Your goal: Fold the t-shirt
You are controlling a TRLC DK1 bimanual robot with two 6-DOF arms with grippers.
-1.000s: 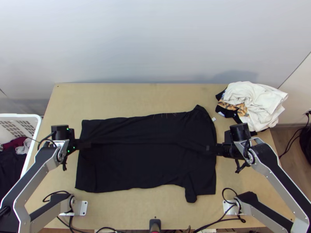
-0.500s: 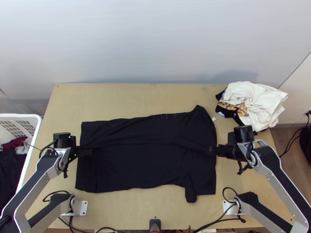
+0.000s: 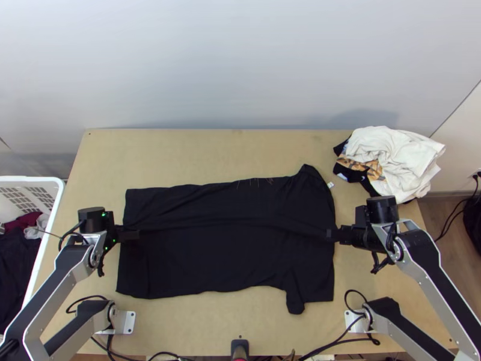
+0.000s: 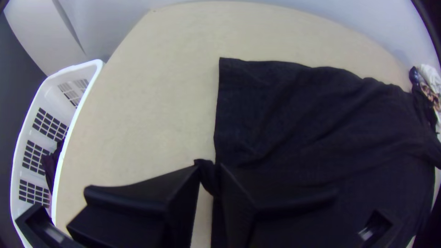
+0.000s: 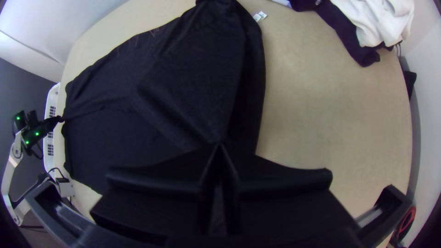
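A black t-shirt (image 3: 210, 259) lies across the table, its hem end at the left and collar end at the right, with a long ridge between the grippers. At the hem edge my left gripper (image 3: 129, 235) is shut on the cloth; in the left wrist view a small tuft pokes out between the fingertips of my left gripper (image 4: 209, 172). My right gripper (image 3: 332, 234) is at the collar end. In the right wrist view, cloth runs up in a peak to the closed fingertips of my right gripper (image 5: 220, 146). One sleeve sticks out toward the near edge.
A heap of white and dark clothes (image 3: 394, 159) lies at the table's back right corner. Beyond the left edge stands a white laundry basket (image 3: 54, 183) with clothes inside. Bare wood (image 3: 198, 153) stretches behind the shirt.
The left gripper has moved slightly toward the near edge, the right one a little rightward. The ridge in the cloth has shifted with them, and the shirt's far edge has slid slightly nearer.
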